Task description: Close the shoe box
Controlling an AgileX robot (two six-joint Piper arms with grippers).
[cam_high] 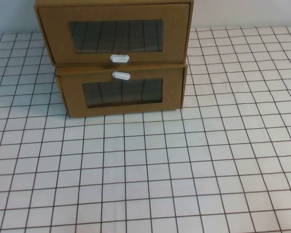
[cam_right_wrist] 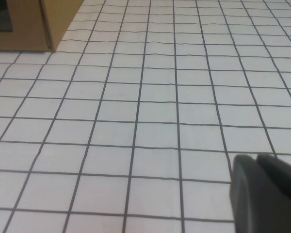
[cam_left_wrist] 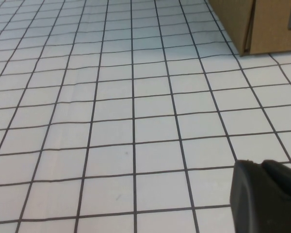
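The shoe box [cam_high: 114, 34] is the upper of two stacked brown cardboard boxes at the back of the table. It has a clear window and a white pull tab [cam_high: 120, 58] just below the window. Its front face is about flush with the box beneath. Neither arm shows in the high view. My left gripper [cam_left_wrist: 254, 164] hovers low over the checked cloth, shut and holding nothing, well short of the boxes. My right gripper [cam_right_wrist: 256, 158] is likewise shut and empty above the cloth, far from the boxes.
The lower cardboard box [cam_high: 123, 92] has its white tab above its window and sits on the white grid-patterned tablecloth [cam_high: 150, 174]. One of its corners shows in the left wrist view [cam_left_wrist: 262, 24] and another in the right wrist view [cam_right_wrist: 24, 24].
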